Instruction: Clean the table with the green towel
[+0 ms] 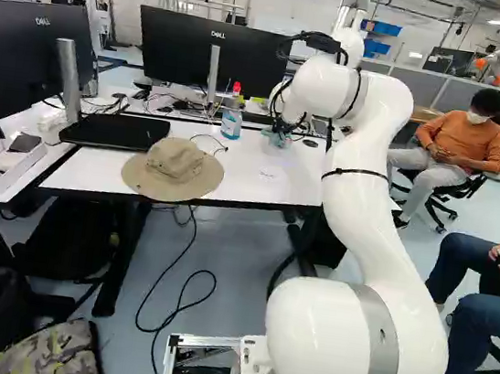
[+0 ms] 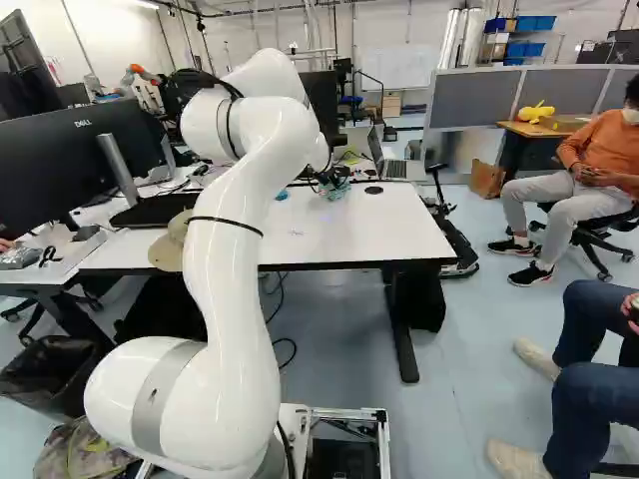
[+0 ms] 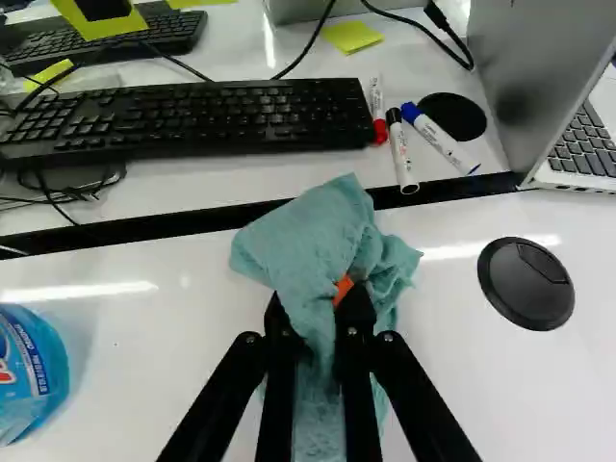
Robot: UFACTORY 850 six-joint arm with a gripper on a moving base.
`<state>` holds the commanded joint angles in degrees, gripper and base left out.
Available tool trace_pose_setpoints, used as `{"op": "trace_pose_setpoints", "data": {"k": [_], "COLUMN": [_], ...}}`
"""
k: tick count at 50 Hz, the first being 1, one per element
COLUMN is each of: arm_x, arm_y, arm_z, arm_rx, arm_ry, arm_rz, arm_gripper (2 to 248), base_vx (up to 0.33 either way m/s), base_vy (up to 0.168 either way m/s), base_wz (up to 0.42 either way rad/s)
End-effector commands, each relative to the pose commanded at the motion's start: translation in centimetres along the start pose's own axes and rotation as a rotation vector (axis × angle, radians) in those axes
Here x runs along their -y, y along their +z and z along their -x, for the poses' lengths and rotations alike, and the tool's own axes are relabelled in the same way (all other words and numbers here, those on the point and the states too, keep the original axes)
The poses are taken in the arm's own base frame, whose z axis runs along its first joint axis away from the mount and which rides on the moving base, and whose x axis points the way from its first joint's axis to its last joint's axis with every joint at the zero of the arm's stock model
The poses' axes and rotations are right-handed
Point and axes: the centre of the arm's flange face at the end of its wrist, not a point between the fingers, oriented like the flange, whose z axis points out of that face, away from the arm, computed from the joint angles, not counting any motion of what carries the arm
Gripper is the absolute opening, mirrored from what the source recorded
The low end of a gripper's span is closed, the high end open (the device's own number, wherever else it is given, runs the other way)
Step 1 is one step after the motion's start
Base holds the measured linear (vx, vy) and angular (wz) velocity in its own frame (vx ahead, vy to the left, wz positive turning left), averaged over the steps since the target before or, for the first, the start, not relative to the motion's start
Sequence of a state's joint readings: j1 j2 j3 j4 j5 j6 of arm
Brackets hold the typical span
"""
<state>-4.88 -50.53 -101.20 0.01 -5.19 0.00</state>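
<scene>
At the far part of the white table (image 1: 261,172), my gripper (image 1: 286,125) points down in the left base view. In the wrist view the gripper (image 3: 316,303) is shut on the green towel (image 3: 322,236), which is bunched between both fingers. Its folds spread out ahead of the fingertips and hang below them, close over or on the tabletop near the dark seam; contact cannot be told. The right base view shows the towel (image 2: 335,189) under the wrist. Most of the orange pads are hidden by cloth.
A blue spray bottle (image 1: 232,122) and a tan hat (image 1: 174,170) stand on the table. Beyond the towel lie a keyboard (image 3: 192,117), markers (image 3: 438,137) and a laptop (image 3: 577,149). A black round cap (image 3: 526,283) sits beside the gripper. Monitors (image 1: 208,52) rise behind.
</scene>
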Motion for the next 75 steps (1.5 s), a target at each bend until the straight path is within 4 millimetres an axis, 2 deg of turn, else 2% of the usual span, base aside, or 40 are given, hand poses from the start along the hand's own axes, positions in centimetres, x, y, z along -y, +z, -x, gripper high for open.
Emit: {"op": "trace_pose_setpoints", "data": {"k": [17, 38, 54, 75], "arm_x": [2.3, 2.3, 3.7, 3.7], "arm_y": [-1.3, -4.1, -6.0, -6.6], "arm_z": [0.8, 2.9, 4.2, 3.9], "arm_rx": [0.019, 0.060, 0.084, 0.076], "arm_ry": [-0.021, -0.023, -0.037, -0.037], "arm_rz": [-0.021, -0.022, -0.035, -0.035], "arm_gripper": [49, 49, 49, 49], "base_vx": [0.000, 0.000, 0.000, 0.000], "base_vy": [0.000, 0.000, 0.000, 0.000], "base_wz": [0.000, 0.000, 0.000, 0.000]}}
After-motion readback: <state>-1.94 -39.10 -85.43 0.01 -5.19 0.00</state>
